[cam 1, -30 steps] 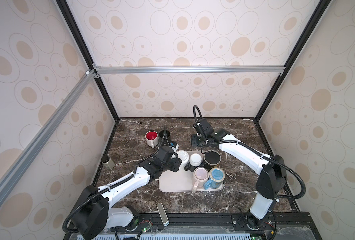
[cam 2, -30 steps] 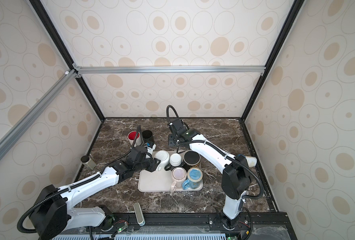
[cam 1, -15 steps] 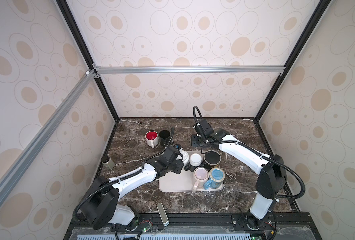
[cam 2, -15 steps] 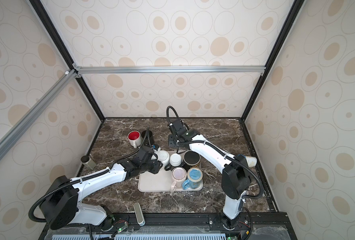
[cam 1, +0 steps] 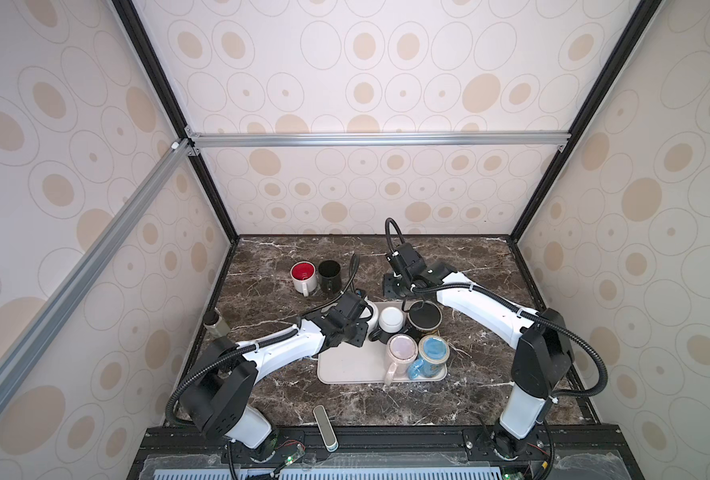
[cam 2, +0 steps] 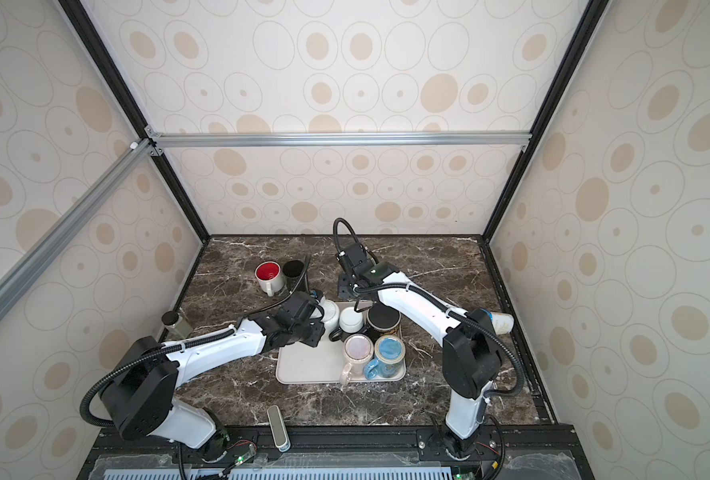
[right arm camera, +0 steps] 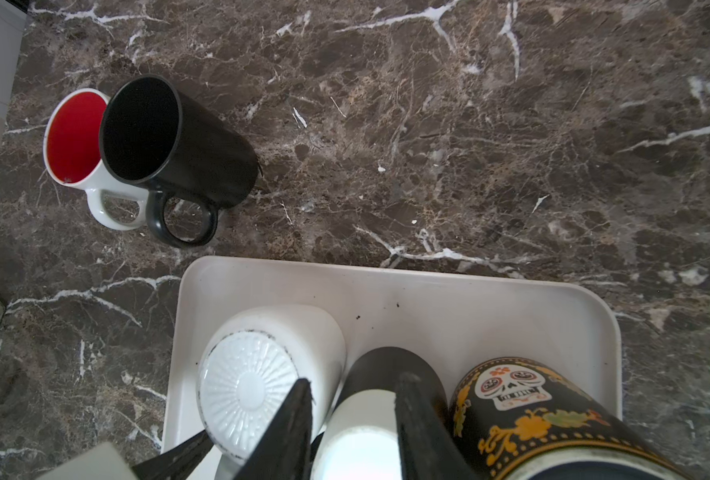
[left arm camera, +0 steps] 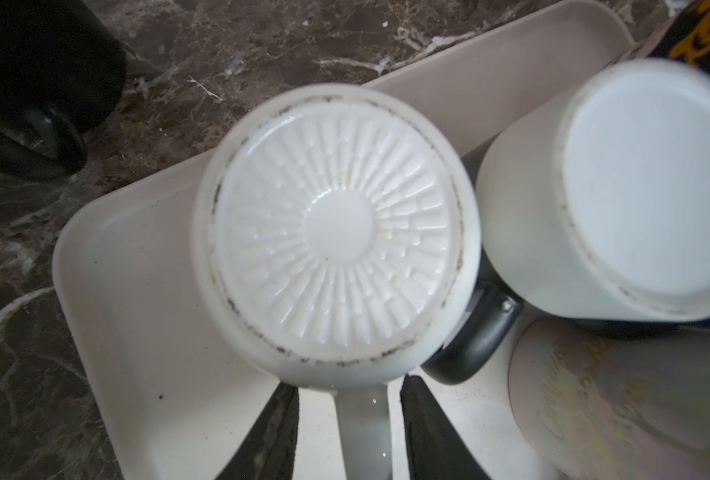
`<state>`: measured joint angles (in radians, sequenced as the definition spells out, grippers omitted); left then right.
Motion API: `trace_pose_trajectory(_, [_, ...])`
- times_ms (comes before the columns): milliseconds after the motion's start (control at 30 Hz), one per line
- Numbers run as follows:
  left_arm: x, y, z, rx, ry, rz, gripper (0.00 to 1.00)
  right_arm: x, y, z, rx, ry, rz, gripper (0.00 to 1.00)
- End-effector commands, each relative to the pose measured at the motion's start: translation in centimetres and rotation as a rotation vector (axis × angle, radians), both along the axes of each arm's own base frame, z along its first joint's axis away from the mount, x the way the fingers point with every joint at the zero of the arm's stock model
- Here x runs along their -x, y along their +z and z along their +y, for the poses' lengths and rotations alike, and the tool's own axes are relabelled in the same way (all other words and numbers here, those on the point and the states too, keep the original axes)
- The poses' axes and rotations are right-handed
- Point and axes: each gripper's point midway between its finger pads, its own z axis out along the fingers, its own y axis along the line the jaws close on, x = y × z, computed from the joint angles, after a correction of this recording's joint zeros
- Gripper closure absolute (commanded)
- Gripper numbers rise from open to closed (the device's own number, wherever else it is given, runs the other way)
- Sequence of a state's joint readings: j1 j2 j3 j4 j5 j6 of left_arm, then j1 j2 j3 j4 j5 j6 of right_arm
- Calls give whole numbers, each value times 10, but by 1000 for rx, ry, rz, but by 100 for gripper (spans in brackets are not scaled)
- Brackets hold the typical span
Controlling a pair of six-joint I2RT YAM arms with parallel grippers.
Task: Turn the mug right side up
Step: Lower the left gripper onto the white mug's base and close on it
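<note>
Reaches farther over the tray (cam 1: 345,365) than a second ago with left gripper (left arm camera: 349,384), jaws parted astride the handle of the upside-down white mug (left arm camera: 336,224) in its far-left corner. Holds right gripper (right arm camera: 353,380) spread, empty.

I can't read a single word anywhere in my feeds. The closest thing is gold cursive script running along the pearly pink mug (left arm camera: 627,403) in the left wrist view, too blurred to make out. The black mug (right arm camera: 523,411) carries a painted white skull with orange flourishes, seen from the right wrist. Its gold marks in the left wrist view are cut off and illegible.
</note>
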<state>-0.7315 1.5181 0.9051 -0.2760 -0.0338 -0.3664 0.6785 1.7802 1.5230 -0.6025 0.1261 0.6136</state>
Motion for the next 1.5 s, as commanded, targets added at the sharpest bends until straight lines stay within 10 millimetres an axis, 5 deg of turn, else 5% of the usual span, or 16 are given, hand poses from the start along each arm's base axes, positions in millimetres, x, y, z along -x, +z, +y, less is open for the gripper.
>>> trace_pose_trajectory(0, [-4,6,-1,-32,3,-11,59,2,-4,-1,-1,-9,10,64])
trace_pose_trajectory(1467, [-20,-3,-4,-75,39,-15,70,2,-10,-3,13,5,2,64])
